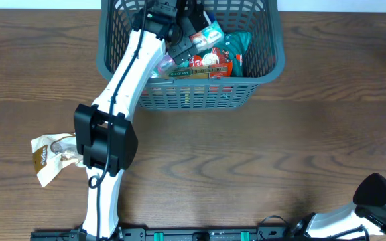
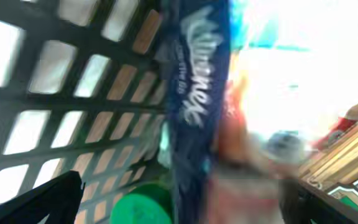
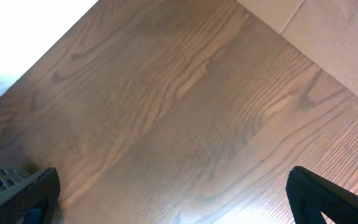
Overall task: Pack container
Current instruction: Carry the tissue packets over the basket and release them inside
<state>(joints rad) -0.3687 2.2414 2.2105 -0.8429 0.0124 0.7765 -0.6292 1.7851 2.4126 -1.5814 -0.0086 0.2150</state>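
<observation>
The dark grey lattice basket (image 1: 260,79) stands at the table's far middle and holds several snack packets (image 1: 210,63). My left gripper (image 1: 181,41) is down inside the basket over the packets, with its jaws open. In the left wrist view the gripper (image 2: 188,186) has its fingers wide apart around a blurred dark blue packet (image 2: 197,93) and a green round lid (image 2: 143,205), gripping neither, with the basket wall (image 2: 55,99) on the left. A cream snack packet (image 1: 47,156) lies on the table at the left. My right gripper (image 3: 173,180) is open and empty above bare wood.
The right arm (image 1: 380,195) rests at the table's near right corner. The left arm (image 1: 106,134) stretches from the near edge up to the basket, passing next to the cream packet. A pale floor strip (image 3: 328,37) shows beyond the table edge.
</observation>
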